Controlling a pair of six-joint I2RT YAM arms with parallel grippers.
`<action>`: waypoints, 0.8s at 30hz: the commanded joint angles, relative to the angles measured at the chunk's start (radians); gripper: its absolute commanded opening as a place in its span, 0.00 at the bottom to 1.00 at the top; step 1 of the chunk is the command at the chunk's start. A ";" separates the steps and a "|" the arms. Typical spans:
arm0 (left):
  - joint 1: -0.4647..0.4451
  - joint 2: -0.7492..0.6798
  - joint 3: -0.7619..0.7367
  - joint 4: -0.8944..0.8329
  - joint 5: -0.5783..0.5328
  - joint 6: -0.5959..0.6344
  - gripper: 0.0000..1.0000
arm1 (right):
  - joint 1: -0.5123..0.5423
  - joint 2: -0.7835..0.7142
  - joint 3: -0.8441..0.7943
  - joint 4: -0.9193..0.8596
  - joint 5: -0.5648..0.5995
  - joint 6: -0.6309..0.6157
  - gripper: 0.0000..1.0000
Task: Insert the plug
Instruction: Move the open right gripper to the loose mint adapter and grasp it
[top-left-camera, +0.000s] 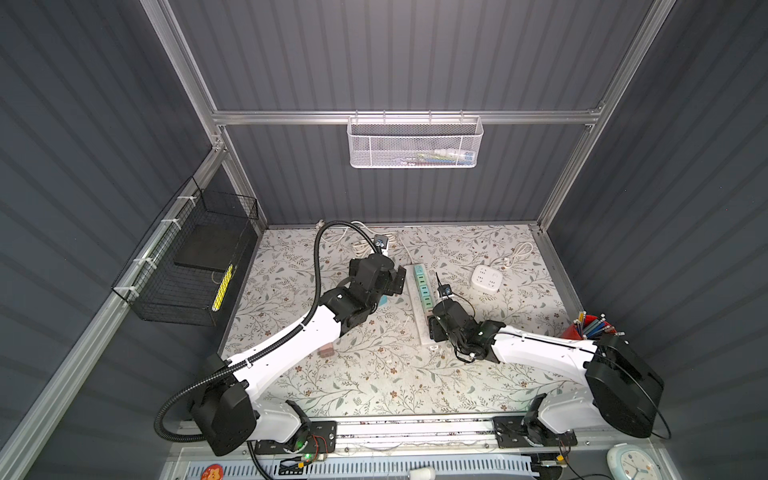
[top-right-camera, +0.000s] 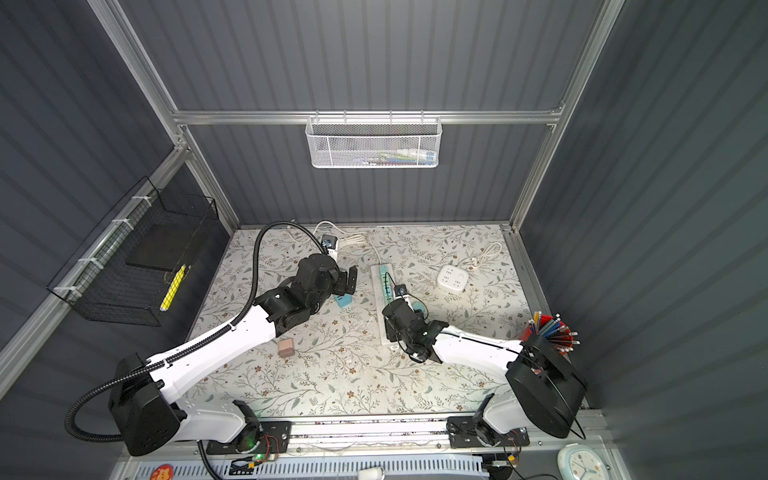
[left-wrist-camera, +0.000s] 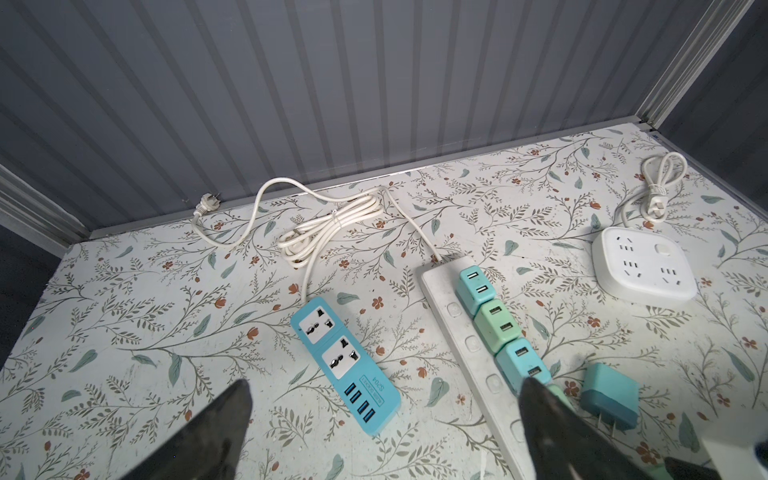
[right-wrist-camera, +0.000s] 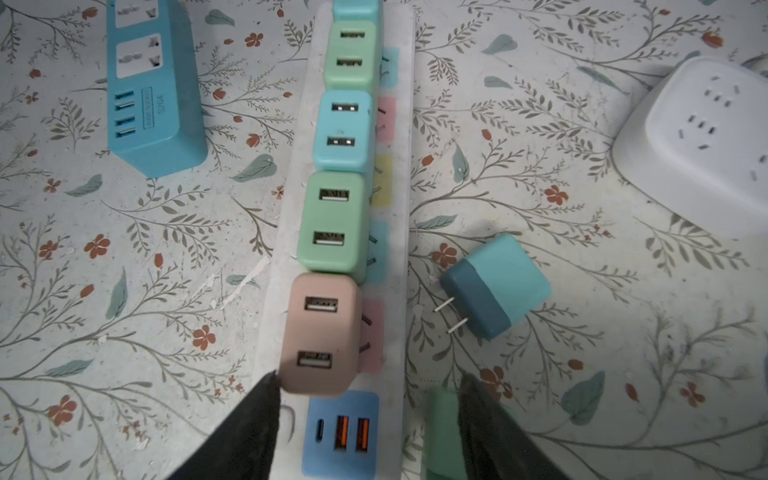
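Setting: robotics lab test cell.
- Walls: grey ribbed panel walls (top-left-camera: 395, 54) on a bare aluminium extrusion frame (top-left-camera: 291, 117).
- Equipment: white-and-black robot arm at left (top-left-camera: 291, 345), with its twin at right (top-left-camera: 540, 345). Both are bolted to a silver metal rail (top-left-camera: 415, 428) along the near edge.
- Work surface: floral-patterned tabletop (top-left-camera: 374, 382).
- Storage: white mesh basket (top-left-camera: 415, 143) hung on the far wall; black wire basket (top-left-camera: 174, 299) on the left wall.

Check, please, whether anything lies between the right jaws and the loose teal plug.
Nothing visible does: the teal plug lies on bare table beside the white strip, ahead of the right jaws, which stand open astride the strip's end.
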 joint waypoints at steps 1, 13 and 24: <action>-0.003 -0.017 -0.007 0.001 -0.012 0.013 1.00 | -0.006 -0.002 -0.024 -0.014 0.005 0.026 0.67; -0.003 -0.008 -0.002 -0.005 0.010 0.006 1.00 | -0.054 -0.195 0.000 -0.097 -0.048 -0.024 0.69; -0.017 0.017 0.014 -0.018 0.091 -0.016 1.00 | -0.225 -0.164 -0.033 -0.259 -0.301 0.003 0.63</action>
